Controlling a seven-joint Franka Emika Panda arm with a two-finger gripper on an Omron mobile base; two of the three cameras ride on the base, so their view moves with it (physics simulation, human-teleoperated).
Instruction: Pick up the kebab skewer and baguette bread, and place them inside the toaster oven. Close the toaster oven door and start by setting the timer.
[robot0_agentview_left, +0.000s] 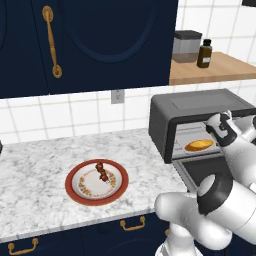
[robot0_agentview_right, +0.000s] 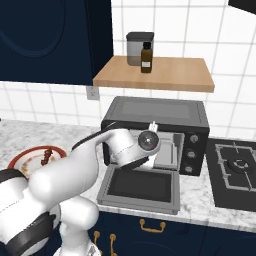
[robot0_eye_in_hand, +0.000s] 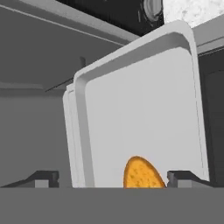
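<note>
You're at a white marble desk (robot0_agentview_left: 40, 165) under navy cabinets, and your fingers (robot0_eye_in_hand: 43, 178) stand wide and empty astride the baguette bread (robot0_eye_in_hand: 141, 173), which lies on the pale tray (robot0_eye_in_hand: 144, 105) inside the toaster oven (robot0_agentview_left: 175, 112), its toaster oven door (robot0_agentview_right: 142, 187) dropped open. Out at nine o'clock from the oven, the kebab skewer (robot0_agentview_left: 102, 171) lies on the red-rimmed plate (robot0_agentview_left: 75, 192). I'd judge it light, stiff and thin, so pinch across a meat chunk near its middle, not the bare stick.

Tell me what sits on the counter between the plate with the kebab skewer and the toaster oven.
Nothing: in the left base view, bare marble counter runs from the red-rimmed plate holding the kebab skewer to the toaster oven.
</note>
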